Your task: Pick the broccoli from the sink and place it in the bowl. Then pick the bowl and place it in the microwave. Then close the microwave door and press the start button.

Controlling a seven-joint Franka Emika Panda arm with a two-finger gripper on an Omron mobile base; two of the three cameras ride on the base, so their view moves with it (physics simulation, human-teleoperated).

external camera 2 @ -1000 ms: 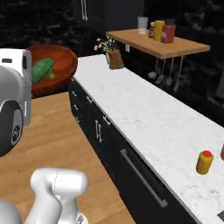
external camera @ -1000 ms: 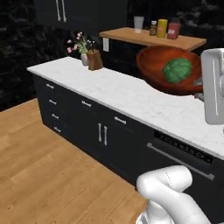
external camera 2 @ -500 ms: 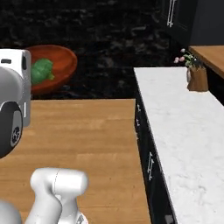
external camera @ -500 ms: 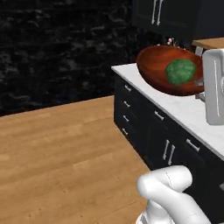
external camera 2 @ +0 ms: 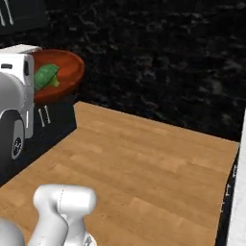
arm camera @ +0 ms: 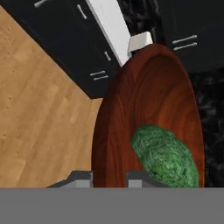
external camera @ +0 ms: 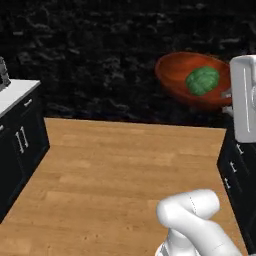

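bowl rides along as the base turns away from the counter

the broccoli (external camera: 202,81) sits inside the bowl (external camera: 176,76), which is carried high in the air over the wood floor (external camera: 115,165). half a second ago white counter and drawers lay under it; now the black wall (external camera 2: 158,62) faces the cameras, so the base has swung round, probably heading for the microwave. the gripper (arm camera: 109,177) has its jaws clamped on the bowl's near rim, the arm raised and the bowl tilted.

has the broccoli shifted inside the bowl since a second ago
No. The broccoli sits in the same part of the bowl, toward the arm's side, as before. Only the room behind swung past, because the base turned.
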